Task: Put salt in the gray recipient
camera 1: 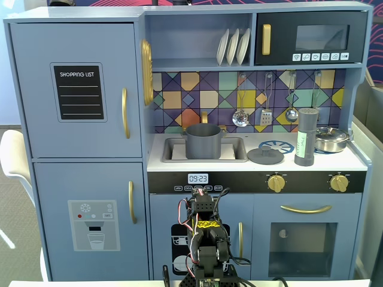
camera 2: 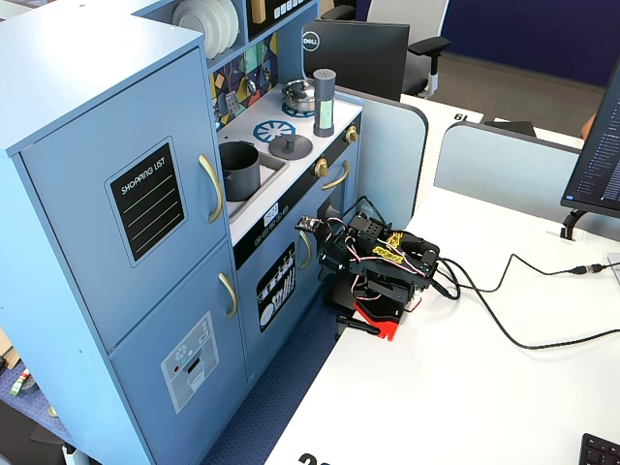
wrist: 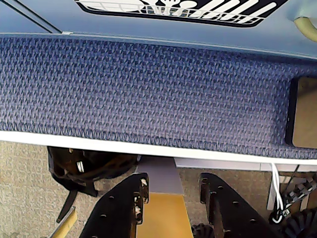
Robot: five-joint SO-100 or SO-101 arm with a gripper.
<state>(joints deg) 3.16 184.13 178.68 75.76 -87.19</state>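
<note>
Office desks, partitions and a dark monitor surround a pale-blue toy kitchen that stands on blue carpet against our white table's edge. We sit folded low on that table, well below the kitchen's white counter.

Everything turns on height. The tall, slim dark-gray cylindrical salt shaker with the pale green-white label stands upright on the counter's right side in a fixed view, long axis vertical, between the flat gray knobbed lid and the shiny steel pan. From our gripper it lies up, forward and to the right, well apart. The matte gray cylindrical pot with side handles sits in the sink recess, left of the shaker and almost straight above our arm.

In the wrist view our two black fingers stand narrowly apart with nothing between them, pointing down at carpet and the table's edge.

We judge the task not yet begun. The next move calls for a long rise, then a sideways approach to the shaker's body. Being tall and slim, it could topple if nudged off-centre.
</note>
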